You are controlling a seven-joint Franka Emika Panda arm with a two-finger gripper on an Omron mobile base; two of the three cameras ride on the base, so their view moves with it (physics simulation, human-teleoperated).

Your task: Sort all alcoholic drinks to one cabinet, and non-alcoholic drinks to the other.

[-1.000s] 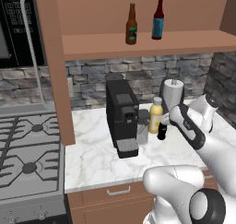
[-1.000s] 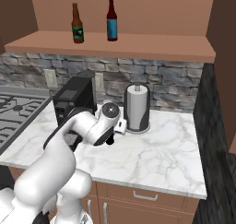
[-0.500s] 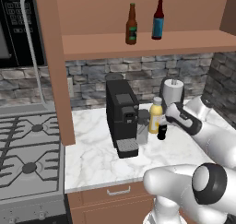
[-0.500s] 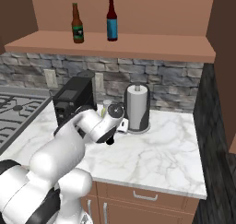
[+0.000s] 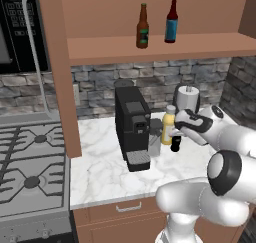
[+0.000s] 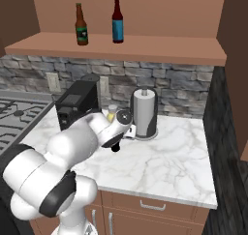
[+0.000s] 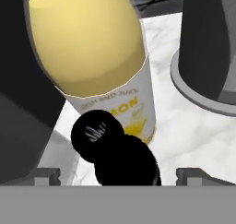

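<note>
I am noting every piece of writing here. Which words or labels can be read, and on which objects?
"...ON", large yellow letters on the yellow bottle's white label; start hidden.
Small line above it: blurred.
Brown bottle's green label: too small.
Blue bottle's label: too small.
Cola bottle: only white scribble.

two long-necked bottles (image 5: 143,27) (image 5: 171,22) are stood side by side on the cabinet shelf (image 5: 200,46) above the bench (image 5: 100,172). on the bench, the fat bottle (image 5: 168,124) is set between the coffee machine (image 5: 132,127) and the paper towel holder (image 6: 145,113), with the small cola bottle (image 5: 176,143) just before it. the stove (image 5: 30,172) is placed left of the bench.
</note>
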